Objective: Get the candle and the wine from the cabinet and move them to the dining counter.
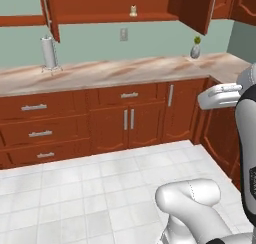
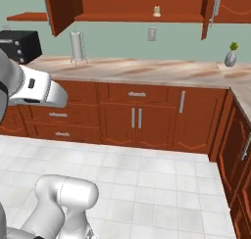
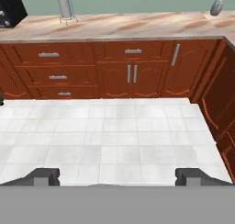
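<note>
While the candle (image 1: 133, 11) stood on the inner shelf of the cabinet (image 1: 110, 3), whose doors hung open, the gripper (image 3: 117, 177) was spread wide and empty above the floor tiles (image 3: 110, 140), well apart from it; a towel roll (image 1: 48, 53) and vase (image 1: 195, 49) stood on the wall counter (image 1: 115, 70) below
</note>
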Controlling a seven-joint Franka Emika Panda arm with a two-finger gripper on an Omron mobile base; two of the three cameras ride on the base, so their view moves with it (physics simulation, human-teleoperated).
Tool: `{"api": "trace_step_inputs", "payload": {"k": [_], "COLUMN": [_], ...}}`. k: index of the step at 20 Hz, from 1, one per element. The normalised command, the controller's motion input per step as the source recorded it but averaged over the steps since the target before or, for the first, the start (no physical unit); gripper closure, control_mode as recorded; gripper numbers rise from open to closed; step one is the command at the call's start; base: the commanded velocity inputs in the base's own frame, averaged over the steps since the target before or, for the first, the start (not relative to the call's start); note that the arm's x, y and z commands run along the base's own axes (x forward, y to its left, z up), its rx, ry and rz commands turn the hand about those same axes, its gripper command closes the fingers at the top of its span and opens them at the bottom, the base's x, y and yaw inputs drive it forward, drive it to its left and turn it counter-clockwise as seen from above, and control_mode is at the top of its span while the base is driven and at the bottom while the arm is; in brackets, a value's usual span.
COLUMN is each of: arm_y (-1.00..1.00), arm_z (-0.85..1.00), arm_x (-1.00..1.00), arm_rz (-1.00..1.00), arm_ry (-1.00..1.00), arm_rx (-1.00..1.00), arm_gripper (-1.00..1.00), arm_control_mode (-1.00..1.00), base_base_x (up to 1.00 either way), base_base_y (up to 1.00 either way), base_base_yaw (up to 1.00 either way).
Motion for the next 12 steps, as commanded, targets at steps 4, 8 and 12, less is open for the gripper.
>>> {"api": "trace_step_inputs", "payload": {"k": [4,8,12], "arm_y": [0.00,0.00,0.00], "arm_z": [0.00,0.00,0.00], "arm_x": [0.00,0.00,0.00], "arm_rz": [0.00,0.00,0.00], "arm_ry": [0.00,0.00,0.00], "arm_rx": [0.00,0.00,0.00], "arm_gripper": [-1.00,-1.00,-1.00], "arm_control_mode": [1.00,1.00,1.00], "base_base_x": [1.00,1.00,1.00], "base_base_y": [-0.20,-0.42,-0.52], "base_base_yaw": [0.00,0.00,-0.03]}}
